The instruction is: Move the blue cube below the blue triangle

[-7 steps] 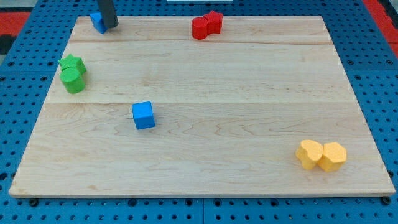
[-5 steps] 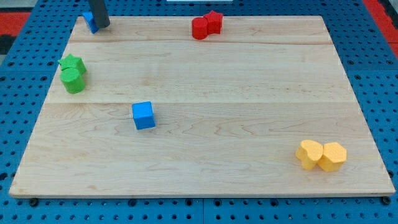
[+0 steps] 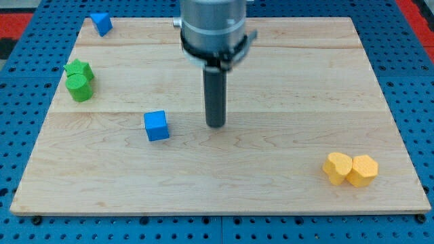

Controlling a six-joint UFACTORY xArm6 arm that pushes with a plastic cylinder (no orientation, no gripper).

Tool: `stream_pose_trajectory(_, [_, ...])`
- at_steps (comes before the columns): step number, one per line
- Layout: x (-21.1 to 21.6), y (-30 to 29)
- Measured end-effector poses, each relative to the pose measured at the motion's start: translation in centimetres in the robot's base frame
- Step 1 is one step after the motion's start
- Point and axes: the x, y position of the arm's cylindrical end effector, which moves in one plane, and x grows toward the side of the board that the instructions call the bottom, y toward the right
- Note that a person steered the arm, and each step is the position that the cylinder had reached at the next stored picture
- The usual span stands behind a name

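The blue cube (image 3: 156, 126) is seen resting flat on the wooden board, left of centre and toward the view's bottom, slightly rotated. The blue triangle (image 3: 102, 23) is found at the board's top-left corner, well apart from the cube.

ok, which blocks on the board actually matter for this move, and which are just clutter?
Part of the job:
- blue cube, left of centre
- blue triangle, top-left corner of the board
- my tip, to the cube's right, apart from it

Just lying about:
- green star and the green block touching it, left edge
- two yellow blocks, touching, bottom right
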Motion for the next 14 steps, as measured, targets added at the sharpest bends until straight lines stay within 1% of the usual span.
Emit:
stream_pose_trajectory(1, [3.5,-5.3])
stream_pose_trajectory(2, [2.5,-10.2])
stream_pose_trajectory(3, [-0.5,-11.7])
stream_pose_trajectory(4, [-3.6,-12.2])
stream_pose_trajectory(6, [-3.7,-7.9])
stream_pose_trajectory(7, [-5.0,-7.8])
stream_pose_trajectory(9, [-10.9,-7.7])
stream_pose_trajectory(10, [-10.9,-4.7])
stream_pose_trajectory(11, [-12.0,-3.5])
stream_pose_trajectory(12, [-14.2,-7.2])
stream_pose_trajectory(13, [-16.0,-12.2])
stream_pose_trajectory(14, [-16.6,-14.8])
